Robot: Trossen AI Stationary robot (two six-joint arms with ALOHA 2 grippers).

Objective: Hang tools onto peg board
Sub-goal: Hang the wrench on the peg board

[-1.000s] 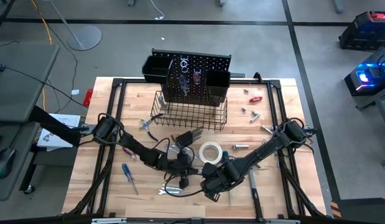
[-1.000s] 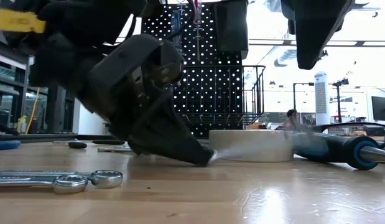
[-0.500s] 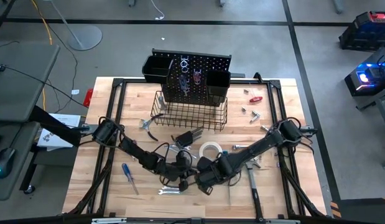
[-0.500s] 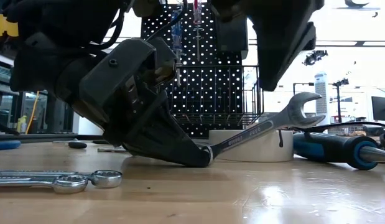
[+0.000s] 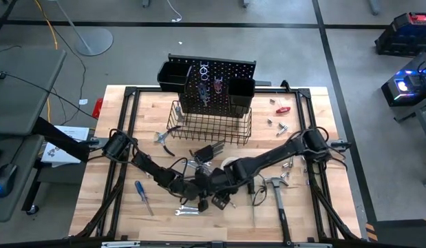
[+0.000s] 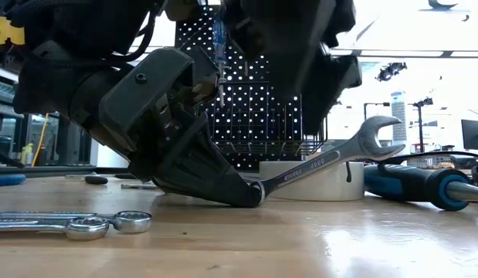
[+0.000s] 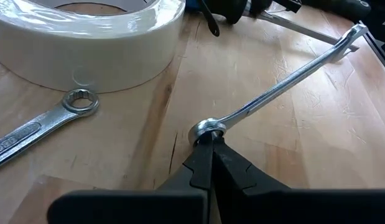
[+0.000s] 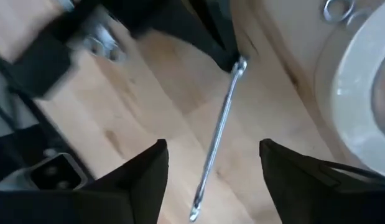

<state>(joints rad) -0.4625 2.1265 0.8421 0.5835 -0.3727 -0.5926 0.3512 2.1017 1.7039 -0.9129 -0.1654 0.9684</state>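
A silver wrench (image 6: 323, 162) slants up from the wood table, its open end (image 6: 377, 133) in the air. My left gripper (image 7: 208, 142) is shut on its ring end, low near the table's middle front. My right gripper (image 8: 214, 177) hangs open above the wrench (image 8: 218, 134), one finger on either side of the shaft without touching it. A white tape roll (image 7: 86, 37) lies flat just behind. The black peg board (image 5: 214, 81), with bins and a wire basket (image 5: 213, 125), stands at the far edge. My left gripper pinches the wrench's ring end (image 7: 208, 129) at the free ends of its two fingers (image 6: 250, 193). The fingers slant down from the table's left side and stand at a marked angle to the shaft. The wrench tilts upward from the hold, its open end clear of the table.
Two more wrenches (image 6: 76, 224) lie at the near left. A black-handled hammer (image 5: 277, 191) lies right of the arms and a blue screwdriver (image 5: 142, 195) to the left. Dark-handled pliers (image 5: 164, 142) sit near the basket; small parts (image 5: 278, 126) lie at the far right.
My right gripper has gone toward the table's left and a little down, coming over the wrench, and has opened. The wrench's open end has risen off the table while its ring end stayed in my left gripper.
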